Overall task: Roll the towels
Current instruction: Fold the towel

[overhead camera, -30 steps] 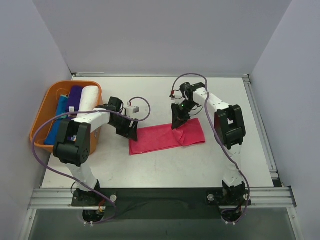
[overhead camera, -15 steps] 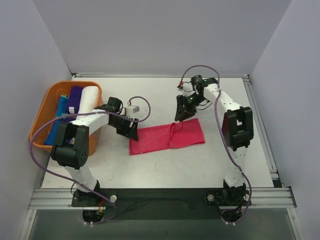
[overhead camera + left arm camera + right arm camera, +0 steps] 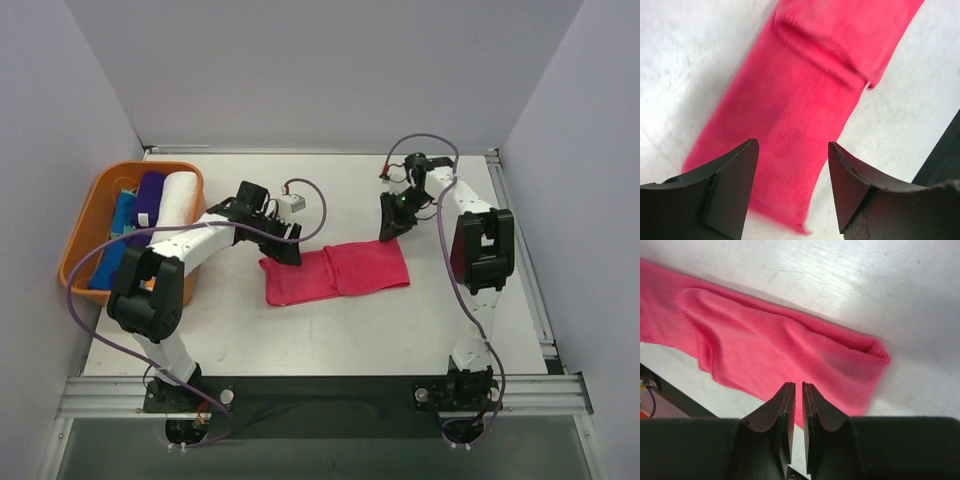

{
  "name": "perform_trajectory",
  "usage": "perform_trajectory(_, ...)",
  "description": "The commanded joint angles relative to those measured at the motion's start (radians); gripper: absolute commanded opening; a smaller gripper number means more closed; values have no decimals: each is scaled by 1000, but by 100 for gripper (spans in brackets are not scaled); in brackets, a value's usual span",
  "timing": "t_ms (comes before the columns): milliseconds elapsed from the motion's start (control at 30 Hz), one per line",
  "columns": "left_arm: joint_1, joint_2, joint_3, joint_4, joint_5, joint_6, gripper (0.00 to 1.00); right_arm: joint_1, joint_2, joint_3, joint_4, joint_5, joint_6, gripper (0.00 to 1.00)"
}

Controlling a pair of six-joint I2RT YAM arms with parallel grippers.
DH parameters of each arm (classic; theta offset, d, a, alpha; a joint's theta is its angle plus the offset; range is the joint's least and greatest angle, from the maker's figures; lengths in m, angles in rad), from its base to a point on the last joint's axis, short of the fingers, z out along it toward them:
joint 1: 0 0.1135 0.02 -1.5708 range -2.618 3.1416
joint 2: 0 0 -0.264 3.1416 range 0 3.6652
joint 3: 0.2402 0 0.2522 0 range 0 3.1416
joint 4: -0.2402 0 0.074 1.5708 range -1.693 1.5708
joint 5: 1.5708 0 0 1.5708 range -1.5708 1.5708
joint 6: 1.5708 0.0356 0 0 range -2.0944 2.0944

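Observation:
A hot pink towel (image 3: 335, 272) lies flat on the white table, folded over on itself at its right half. My left gripper (image 3: 290, 255) hovers open over the towel's left end; in the left wrist view its fingers (image 3: 792, 150) straddle the towel (image 3: 805, 90) without touching it. My right gripper (image 3: 388, 232) hangs near the towel's far right corner. In the right wrist view its jaws (image 3: 795, 386) stand almost together with nothing between them, above the folded towel (image 3: 775, 345). Rolled white (image 3: 178, 198), purple (image 3: 150, 195) and blue (image 3: 122, 215) towels lie in the basket.
An orange plastic basket (image 3: 100, 190) stands at the table's left edge, beside the left arm. Purple cables loop off both arms. Grey walls close in the table at the back and on both sides.
My right gripper let go of the towel's fold and moved to the back right, its jaws closing again. The fold settled flat. My left gripper shifted right, over the towel's left end.

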Motion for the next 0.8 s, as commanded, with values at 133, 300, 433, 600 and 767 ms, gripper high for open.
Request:
perform_trajectory(133,1,3,31,87,9,-53,67,-14,92,-12,-28,169,-22,14)
perform_trajectory(300,105,-73,-72,79,0,-58,66,-41,126,2,-31,242,-26,14)
perform_trajectory(433,151,-121,-122,38,-9,8,65,-61,117,11,-33,243,-40,17)
perform_trajectory(600,147,-150,-156,30,3,24,65,-101,-15,-21,-33,91,-20,27)
perform_trajectory(767,147,-143,-149,36,9,16,65,-138,-123,-109,-34,106,17,30)
